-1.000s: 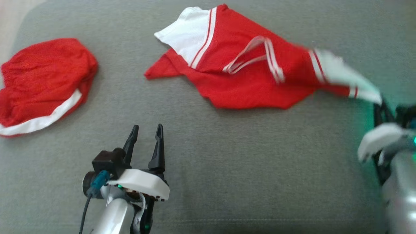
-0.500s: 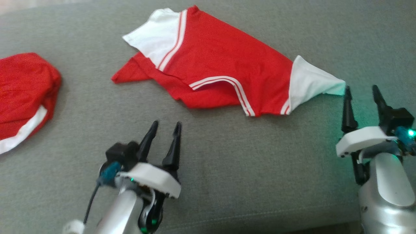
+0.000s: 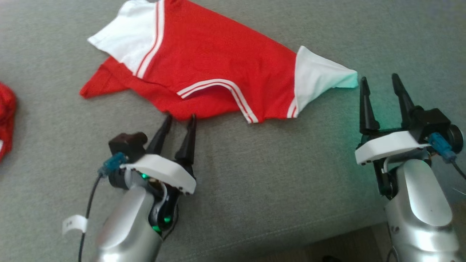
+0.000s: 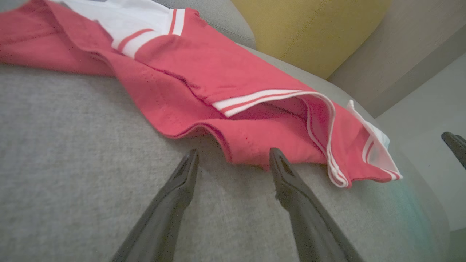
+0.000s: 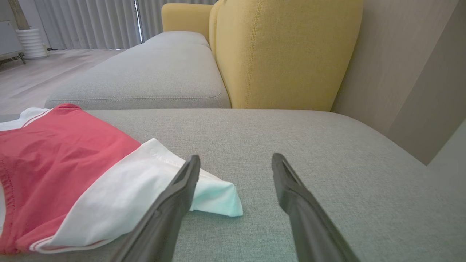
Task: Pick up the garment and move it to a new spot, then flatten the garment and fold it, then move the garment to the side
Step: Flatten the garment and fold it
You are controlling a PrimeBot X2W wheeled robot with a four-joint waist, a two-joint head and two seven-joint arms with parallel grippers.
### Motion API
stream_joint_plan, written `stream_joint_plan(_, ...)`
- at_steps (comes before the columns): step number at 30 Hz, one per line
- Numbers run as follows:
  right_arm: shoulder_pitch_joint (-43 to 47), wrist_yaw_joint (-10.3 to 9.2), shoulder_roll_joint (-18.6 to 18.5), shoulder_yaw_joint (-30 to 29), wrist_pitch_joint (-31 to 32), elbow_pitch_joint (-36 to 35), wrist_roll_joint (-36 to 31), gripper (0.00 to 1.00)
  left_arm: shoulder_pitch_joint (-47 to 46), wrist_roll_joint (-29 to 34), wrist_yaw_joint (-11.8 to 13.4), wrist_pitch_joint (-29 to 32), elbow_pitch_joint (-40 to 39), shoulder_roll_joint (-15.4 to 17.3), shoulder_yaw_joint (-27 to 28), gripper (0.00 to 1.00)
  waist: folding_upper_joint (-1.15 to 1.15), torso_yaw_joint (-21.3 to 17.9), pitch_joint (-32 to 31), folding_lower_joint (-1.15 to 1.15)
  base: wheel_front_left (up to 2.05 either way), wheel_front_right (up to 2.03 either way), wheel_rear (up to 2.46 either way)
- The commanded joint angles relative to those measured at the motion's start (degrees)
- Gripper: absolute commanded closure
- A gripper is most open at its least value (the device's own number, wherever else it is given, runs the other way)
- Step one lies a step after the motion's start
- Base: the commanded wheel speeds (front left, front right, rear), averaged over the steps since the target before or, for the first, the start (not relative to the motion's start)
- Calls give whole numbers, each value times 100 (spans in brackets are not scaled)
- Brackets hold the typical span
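We see the shirt (image 3: 218, 69) lying on the grey sofa (image 3: 255, 174) seat, spread out but not flat. It is red with two white sleeves. The left sleeve (image 3: 127, 40) lies toward the far left and the right sleeve (image 3: 320, 74) tapers to a point on the right. A white-striped band (image 3: 218, 85) curves across the red cloth near the near edge. In the left wrist view this band lifts off the layer beneath and leaves a loose opening. The near hem is wavy and rumpled.

Our left end effector (image 3: 180, 117) sits low over the seat with its two fingers parted a moderate way and nothing between them. The tips are right at the shirt's near hem. In the wrist view the hem lies just past them, and we cannot tell whether the fingertip (image 4: 276, 160) on that view's right touches the cloth.

Our right end effector (image 3: 379, 78) stands wide open and empty, with its fingers pointing away from us. The tip of the right sleeve lies just beside its inner finger. In the right wrist view that finger overlaps the sleeve's corner, but the cloth is not pinched.

A second red piece (image 3: 5, 120) lies at the far left edge of the seat, well apart from the shirt. A yellow backrest (image 5: 284, 54) rises behind the seat.
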Motion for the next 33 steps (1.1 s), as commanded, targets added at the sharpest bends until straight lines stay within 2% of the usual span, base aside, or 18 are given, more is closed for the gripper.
stream_joint_plan(1, -102, 37, -1, 181, -62, -223, 60, 0, -169, -32, -59, -29, -130, 17, 218, 0, 0, -95, 45, 0, 0, 0, 0)
stream_joint_plan(5, -73, 37, -1, 280, -62, -281, 111, 0, -192, 11, -68, -29, -141, 17, 346, 0, 0, -172, 56, 0, 0, 0, 0)
stream_joint_plan(6, -66, 37, -1, 313, -62, -293, 127, 0, -194, 37, -61, -29, -109, 17, 369, 32, 0, -196, 54, 0, 0, 0, 0)
stream_joint_plan(7, -61, 37, -1, 345, -62, -303, 146, 0, -199, 48, -60, -29, -76, 17, 385, 87, 0, -213, 55, 0, 0, 0, 0)
stream_joint_plan(8, -56, 37, -1, 375, -62, -312, 171, 0, -208, 65, -66, -29, -38, 17, 387, 100, 0, -227, 55, 0, 0, 0, 0)
stream_joint_plan(14, 37, 37, -1, 497, -62, -331, 268, 0, -173, 124, -41, -29, -231, 17, 554, 100, 0, -90, -103, 0, 0, 0, 0)
stream_joint_plan(26, 230, 37, -1, 586, -62, -158, 385, 0, 435, 687, -60, -29, -1803, 17, 947, 100, 0, 723, -678, 0, 0, 0, 0)
stream_joint_plan(29, 271, 37, -1, 647, -62, -135, 428, 0, 583, 898, 54, -29, -2217, 17, 982, 100, 0, 878, -757, 0, 0, 0, 0)
stream_joint_plan(32, 280, 37, -1, 795, -62, -114, 485, 0, 778, 1124, 290, -29, -2281, 17, 1015, 100, 0, 963, -772, 0, 0, 0, 0)
stream_joint_plan(33, 275, 37, -1, 973, -62, -116, 533, 0, 876, 1248, 428, -29, -2065, 17, 1043, 78, 0, 988, -752, 0, 0, 0, 0)
